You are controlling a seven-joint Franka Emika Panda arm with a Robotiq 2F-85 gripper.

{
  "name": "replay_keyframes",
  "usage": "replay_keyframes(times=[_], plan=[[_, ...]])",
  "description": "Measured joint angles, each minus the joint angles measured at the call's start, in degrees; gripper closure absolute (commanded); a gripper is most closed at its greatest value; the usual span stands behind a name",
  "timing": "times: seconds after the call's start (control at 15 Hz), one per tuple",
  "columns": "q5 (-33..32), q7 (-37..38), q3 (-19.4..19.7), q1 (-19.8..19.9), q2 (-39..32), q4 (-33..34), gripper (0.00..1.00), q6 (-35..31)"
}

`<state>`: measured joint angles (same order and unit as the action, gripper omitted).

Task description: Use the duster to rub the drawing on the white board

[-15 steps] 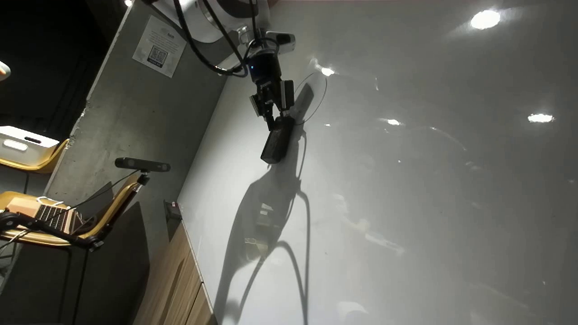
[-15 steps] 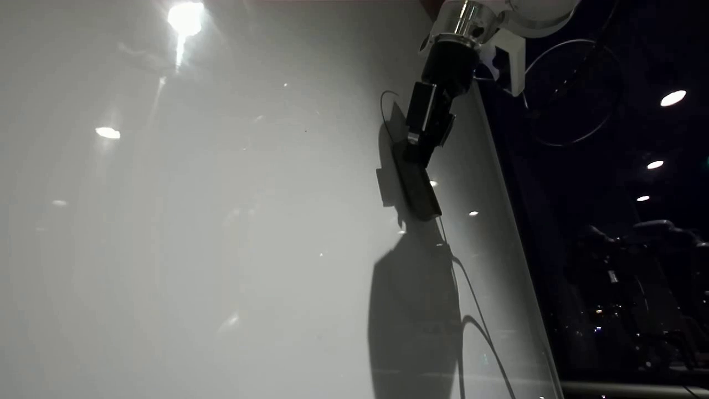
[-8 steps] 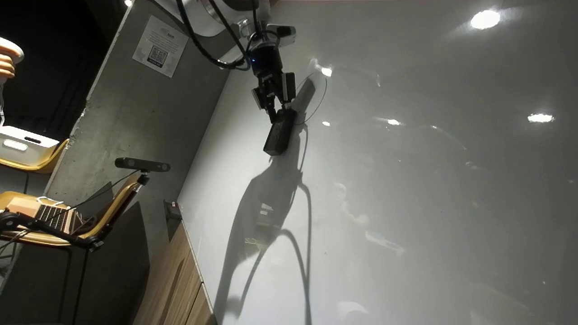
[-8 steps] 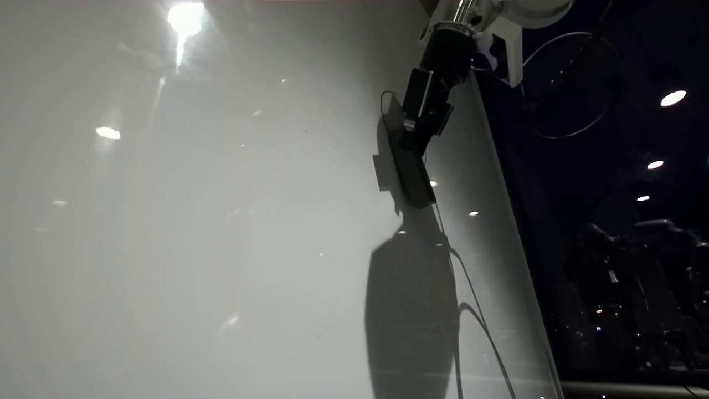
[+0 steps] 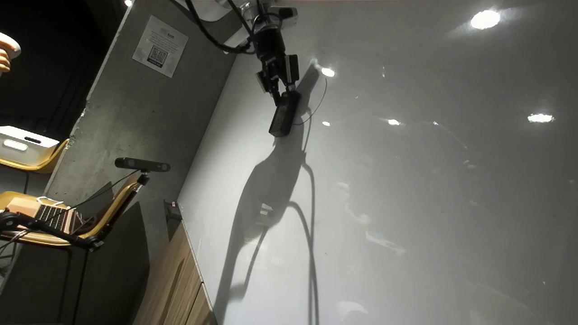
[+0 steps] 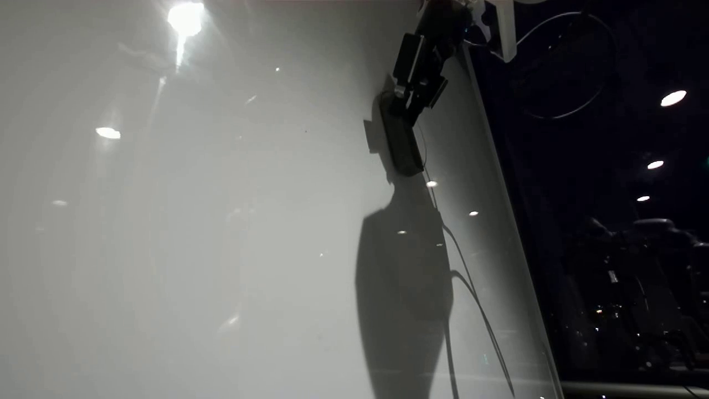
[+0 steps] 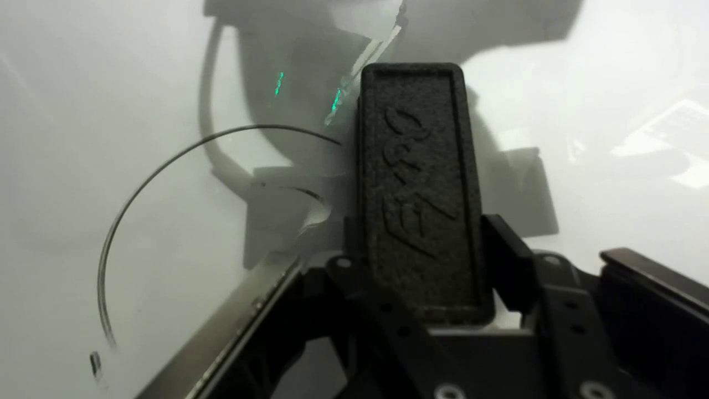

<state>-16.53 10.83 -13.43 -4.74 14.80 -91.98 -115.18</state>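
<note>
On the white board [image 5: 397, 194], upper part: duster [image 7: 418, 177] lies lengthwise, toward the left edge in an exterior view; can't tell if its underside touches.
Gripper [image 7: 424, 241]: clamped on the duster's long sides, near one end.
Drawing [image 7: 101, 277]: circle line just left of the duster in the wrist view, with gaps, one short stroke inside; anything behind the duster is hidden.
Duster risk: held off-centre, so drag on the free end could swivel or tip it between the fingers [image 7: 507, 260].
Drawing risk: most of the visible arc is outside the duster; rubbing straight along its length would likely miss it. Light or tilted pressure probably smears instead of wiping.
Fingers risk: tips look close to the white board; pushing too hard could scrape it.
Shadow [image 5: 271, 185]: cast by the arm [image 5: 212, 11]; crosses the arc in the wrist view, so faint line may be misread.
Bright spot [image 5: 328, 72]: at the arc's upper end in an exterior view, same trouble.
Cable [image 5: 216, 43]: loops beside the arm; might snag on a wide sweep.
Wall [image 5: 149, 104]: grey, notice [image 5: 160, 47] on it, past the left edge; probably limits reach.
Lower left edge: cabinet [image 5: 189, 271]; laptop [image 5: 54, 216] and camera [image 5: 142, 164] well apart.
</note>
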Motion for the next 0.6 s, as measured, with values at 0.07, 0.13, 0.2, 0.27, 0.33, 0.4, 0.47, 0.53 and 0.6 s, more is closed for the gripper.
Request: replay_keyframes(times=[0.07, 0.13, 0.2, 0.27, 0.33, 0.4, 0.47, 0.53, 0.6], plan=[[0.0, 0.2, -0.1, 0.0, -0.2, 0.6, 0.71, 0.4], [0.0, 0.4, -0.1, 0.0, -0.4, 1.2, 0.71, 0.7], [0.0, 0.5, -0.1, 0.0, -0.7, 1.9, 0.71, 1.1], [0.0, 0.5, -0.1, 0.0, -1.0, 2.8, 0.71, 1.7], [0.0, 0.5, 0.0, 0.1, -1.3, 4.0, 0.71, 2.4], [0.0, 0.5, 0.1, 0.2, -1.6, 5.4, 0.71, 3.2], [0.0, 0.5, 0.3, 0.3, -2.0, 6.7, 0.71, 3.9], [0.0, 0.5, 0.6, 0.4, -2.3, 8.0, 0.71, 4.7], [0.0, 0.5, 1.0, 0.6, -2.5, 9.3, 0.71, 5.5]])
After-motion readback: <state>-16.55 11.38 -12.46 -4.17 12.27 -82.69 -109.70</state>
